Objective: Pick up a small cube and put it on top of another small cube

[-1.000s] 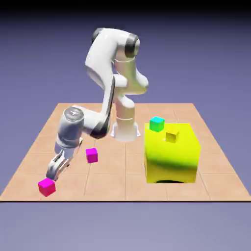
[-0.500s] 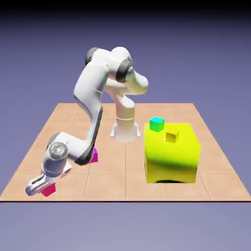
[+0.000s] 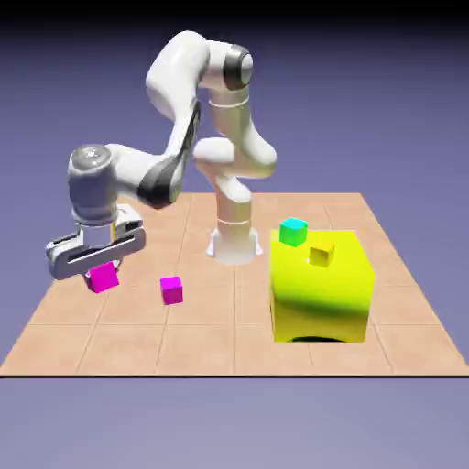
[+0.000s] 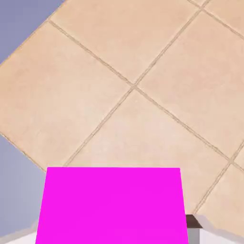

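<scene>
pink cube (image 3: 103, 277) hangs between the closed jaws of the gripper (image 3: 97, 266), clear of the table (image 3: 201, 339), at the exterior view's left. a second ago it sat on the tiles near the front left corner with the jaws spread above it; half a second ago the hand was down over it; now the arm has risen and carried it up and back. the hand view agrees: the cube (image 4: 112, 205) fills the bottom of that picture, hiding nearly all of both fingertips, with tiles and the table's edge far below.

so the pick looks done and the carry is beginning. the green cube (image 3: 293, 232) with the cyan top stands well apart, across the table at the exterior view's right, on top of the big yellow block (image 3: 321, 289). a small yellow cube (image 3: 321, 256) sits on that block, near the green one. a purpler magenta cube (image 3: 171, 290) lies on the tiles just beside the raised hand.

next, i judge, the arm must cross to the green cube, passing above the magenta cube, and come down squarely enough that the pink one lands flat without nudging the small yellow cube.
</scene>
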